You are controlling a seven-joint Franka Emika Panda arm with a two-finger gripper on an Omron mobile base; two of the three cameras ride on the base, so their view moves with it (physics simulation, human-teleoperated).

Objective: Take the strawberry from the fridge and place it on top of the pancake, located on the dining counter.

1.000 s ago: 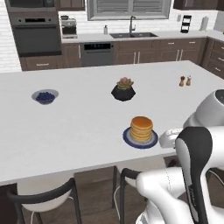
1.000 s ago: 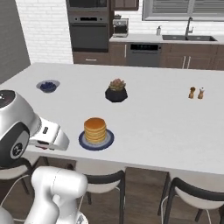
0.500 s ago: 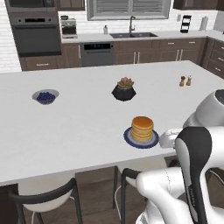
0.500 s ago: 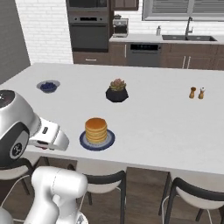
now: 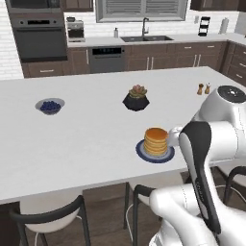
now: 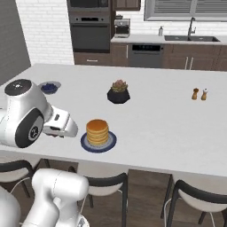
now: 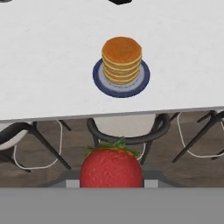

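From the left base view, the pancake (image 5: 156, 140) stack sits on a dark blue plate (image 5: 154, 154) near the front edge of the white countertop (image 5: 86, 134), with the arm's white body just to its right. A blueberry bowl (image 5: 50, 105) and a potted succulent (image 5: 136, 98) stand farther back.

From the right base view, the arm's hand reaches toward the plate from the left, still short of it.

In the hand view, the strawberry (image 7: 111, 168) (leafy cap up) is pinched between the fingers, held off the countertop's edge above the chairs (image 7: 127, 131).
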